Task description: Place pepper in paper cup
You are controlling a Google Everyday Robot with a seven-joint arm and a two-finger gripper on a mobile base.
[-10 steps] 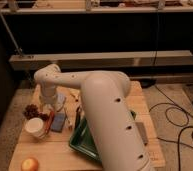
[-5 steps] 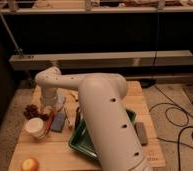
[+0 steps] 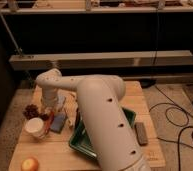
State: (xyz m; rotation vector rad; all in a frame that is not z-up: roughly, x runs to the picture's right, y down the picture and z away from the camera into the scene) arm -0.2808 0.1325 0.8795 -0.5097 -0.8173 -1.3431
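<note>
Pepper (image 3: pixel 50 121) under claw (image 3: pixel 50 105), beside paper cup (image 3: pixel 36 128)

Pale gripper (image 3: pixel 51 109) over red-orange pepper (image 3: pixel 50 122), white paper cup (image 3: pixel 35 127), green tray (image 3: pixel 79 141), dark-red grapes (image 3: pixel 30 110)

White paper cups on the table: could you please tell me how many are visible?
1: the small white paper cup near the left edge of the wooden table, left of the gripper. The white arm could hide others.

Dim room, wooden table (image 3: pixel 139 98), floor cables (image 3: pixel 173 113)
</note>
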